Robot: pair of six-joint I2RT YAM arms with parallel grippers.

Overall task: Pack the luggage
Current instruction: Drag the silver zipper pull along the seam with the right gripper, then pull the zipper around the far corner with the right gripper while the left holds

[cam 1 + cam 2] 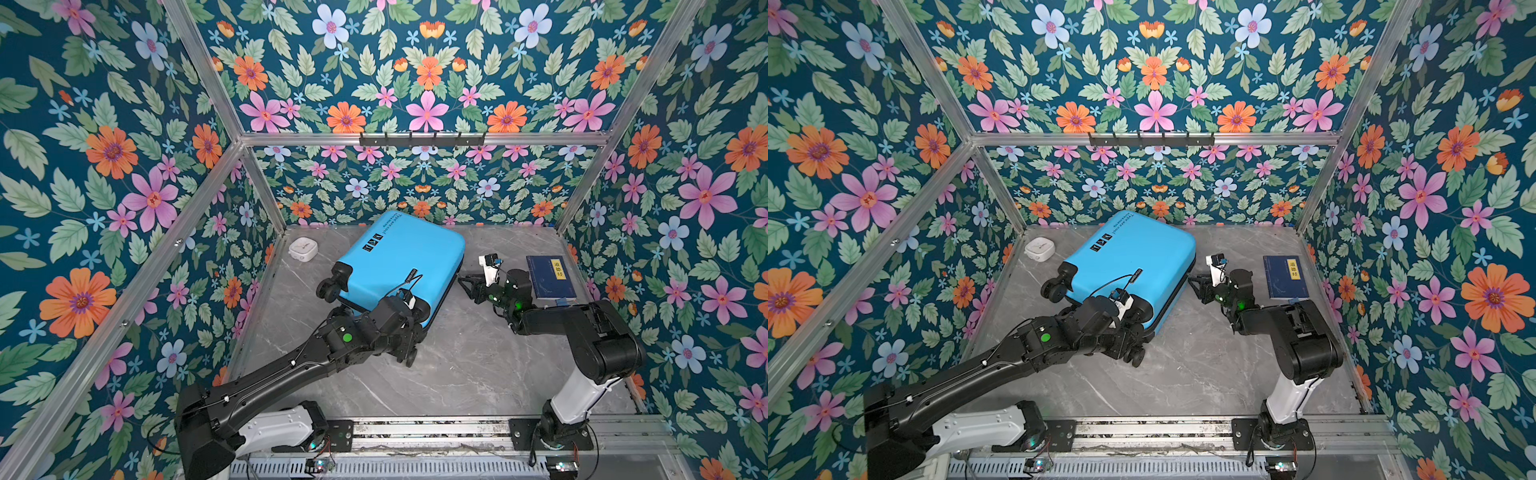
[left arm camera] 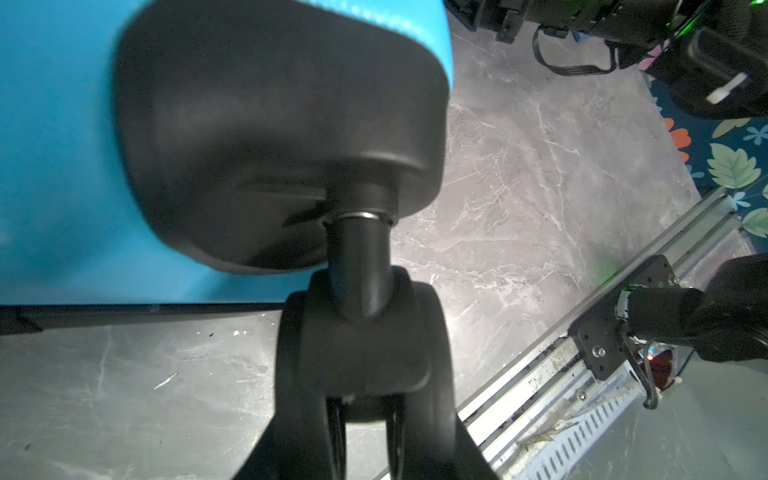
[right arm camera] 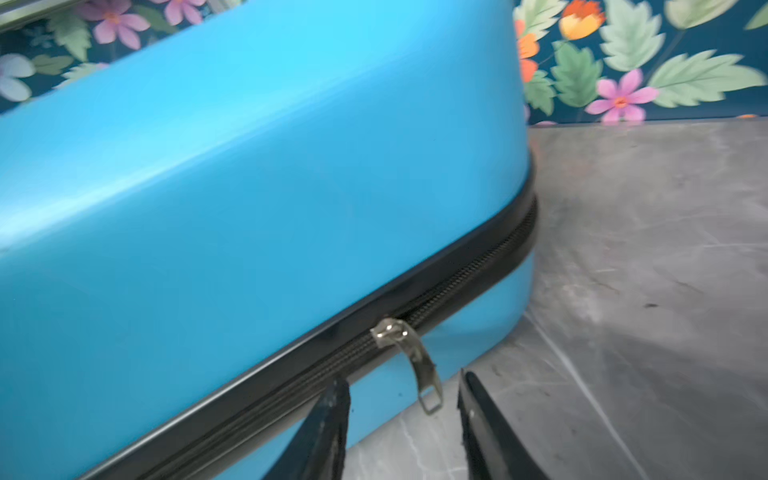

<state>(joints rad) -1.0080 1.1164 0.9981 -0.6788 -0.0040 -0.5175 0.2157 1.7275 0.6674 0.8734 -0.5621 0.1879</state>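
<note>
The luggage (image 1: 399,266), a sky-blue hard-shell suitcase, lies closed on the grey marble table (image 1: 457,365), turned at an angle in both top views. My left gripper (image 2: 365,399) is at its near corner, fingers shut on a black caster wheel (image 2: 361,345) under the black corner housing. My right gripper (image 3: 403,378) is low at the suitcase's right side (image 1: 467,286) and stands open. The metal zipper pull (image 3: 419,370) hangs free between its fingers, touching neither. The black zipper band (image 3: 478,282) runs along the seam.
A dark-blue book with a yellow label (image 1: 549,277) lies behind the right arm near the right wall. A small white case (image 1: 303,248) sits at the back left corner. Floral walls enclose three sides; an aluminium rail (image 1: 436,428) carries both arm bases in front.
</note>
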